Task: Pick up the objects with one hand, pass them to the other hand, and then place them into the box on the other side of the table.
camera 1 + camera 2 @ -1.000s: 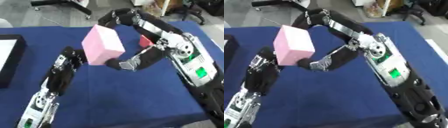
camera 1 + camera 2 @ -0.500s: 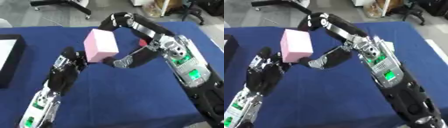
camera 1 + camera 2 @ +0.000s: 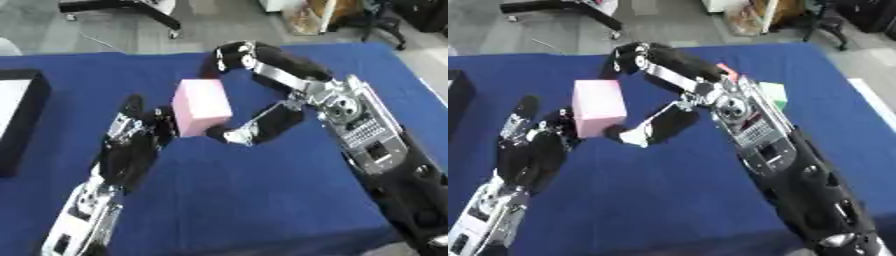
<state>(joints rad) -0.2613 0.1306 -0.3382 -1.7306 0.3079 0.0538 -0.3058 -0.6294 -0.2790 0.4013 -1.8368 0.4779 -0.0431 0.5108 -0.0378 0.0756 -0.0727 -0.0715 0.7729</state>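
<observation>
A pink block [image 3: 201, 106] hangs above the blue table [image 3: 262, 200], left of centre. My right hand [image 3: 238, 134] holds it between the thumb at its lower right and the fingers behind its top, with the arm arching in from the far right. My left hand [image 3: 136, 137] stands open with fingers pointing up, right beside the block's left face; I cannot tell whether it touches it. A black box [image 3: 19, 125] with a white inside sits at the table's left edge.
A small red thing [image 3: 726, 69] and a green thing [image 3: 773, 91] lie on the table behind my right forearm. Chair bases and floor show beyond the far edge.
The right hand has brought the pink block lower and closer to the left hand. The left hand has stayed open beside it.
</observation>
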